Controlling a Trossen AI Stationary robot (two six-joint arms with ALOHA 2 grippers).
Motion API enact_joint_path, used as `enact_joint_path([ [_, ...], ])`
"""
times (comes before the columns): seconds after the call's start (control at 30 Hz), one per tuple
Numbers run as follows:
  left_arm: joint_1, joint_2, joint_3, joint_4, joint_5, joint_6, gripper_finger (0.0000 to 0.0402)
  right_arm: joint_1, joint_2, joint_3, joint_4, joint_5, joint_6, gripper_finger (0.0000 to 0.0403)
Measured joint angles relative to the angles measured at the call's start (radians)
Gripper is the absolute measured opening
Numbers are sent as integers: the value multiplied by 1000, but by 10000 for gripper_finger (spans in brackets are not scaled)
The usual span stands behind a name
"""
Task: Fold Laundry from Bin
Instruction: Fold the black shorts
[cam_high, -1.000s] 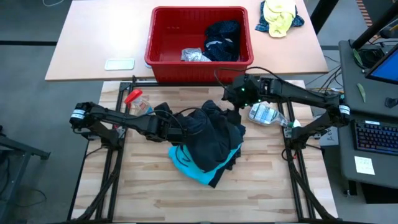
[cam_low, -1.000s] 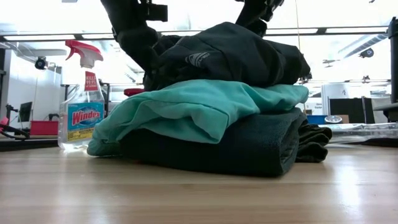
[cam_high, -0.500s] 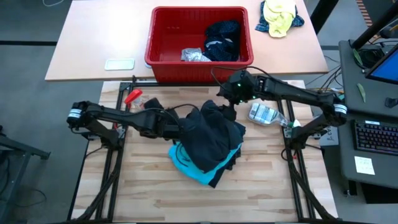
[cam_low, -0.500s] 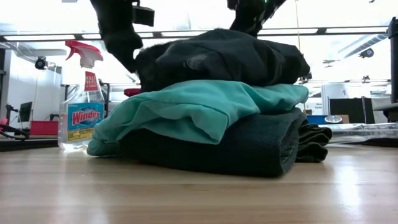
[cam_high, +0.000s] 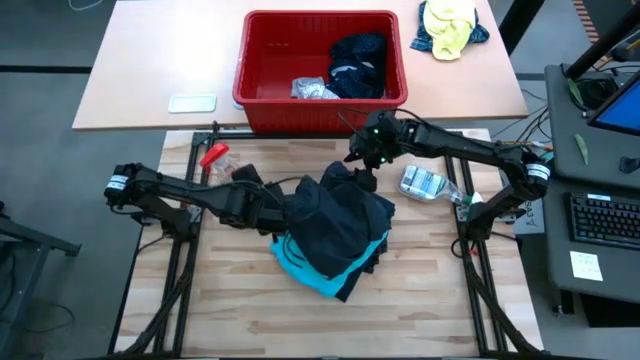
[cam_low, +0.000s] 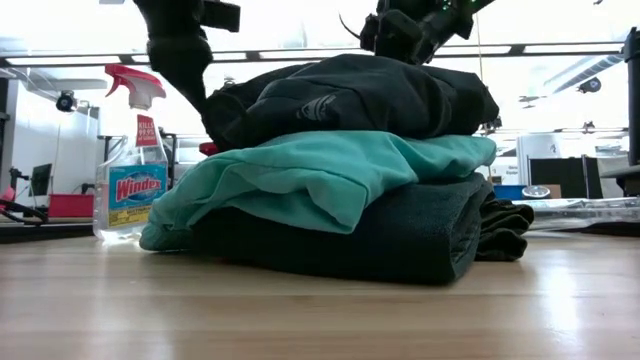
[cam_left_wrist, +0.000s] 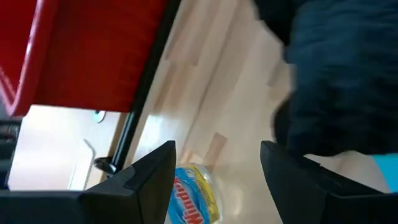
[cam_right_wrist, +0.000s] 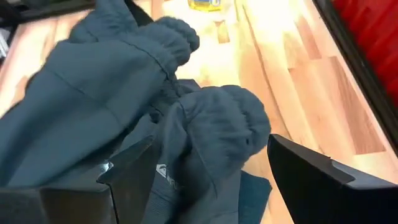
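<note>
Sitting at the middle of the high view, the laundry stack (cam_high: 335, 232) is three layers deep on the wooden table (cam_high: 420, 300): a dark grey fold at the bottom, a turquoise garment (cam_low: 320, 175) in the middle, and a black garment (cam_low: 350, 95) loosely heaped on top. The left gripper (cam_high: 275, 205) sits at the stack's left edge in the high view, its fingers (cam_left_wrist: 140, 177) spread with nothing between them; only bare table and a spray bottle (cam_left_wrist: 193, 196) show in the gap. The right gripper (cam_high: 362, 160) hovers just above the stack's upper right corner, jaws also spread wide and empty, with the black garment's ribbed cuffs (cam_right_wrist: 242, 118) bunched directly beneath. The bin (cam_high: 320, 62) stands at the upper centre of the high view, beyond the work table, with more dark clothing (cam_high: 355, 60) and a pale piece still inside, so by my judgement the task is well short of done. The main risk looks like the top layer: it is rumpled rather than flat and overhangs the turquoise layer, so a finger brushing a cuff could drag it off or tip the pile sideways. The left gripper is close enough to snag the black fabric's edge. Adding further garments on this uneven crown could make the whole stack slump toward the lower left of the high view.
</note>
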Motion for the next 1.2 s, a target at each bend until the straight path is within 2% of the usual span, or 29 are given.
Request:
enact_joint_path([
  [0.2,-67,-25,-1,6,1,-63,217,-13,-42,0,69,25,-28,288],
  [0.33,-97,-62,-31,117,0,-54,217,-3,-58,0,79,24,-25,288],
  [0.47,-97,-110,-105,240,-1,-25,217,37,-60,0,56,23,16,288],
  [0.73,-92,-185,-263,321,-55,-123,217,183,-23,-1,38,24,88,288],
  [0.9,-92,-201,-349,438,-81,-113,217,227,20,-1,-25,130,188,288],
  [1.2,-92,-187,-433,595,-262,-78,217,290,115,5,-73,140,285,288],
])
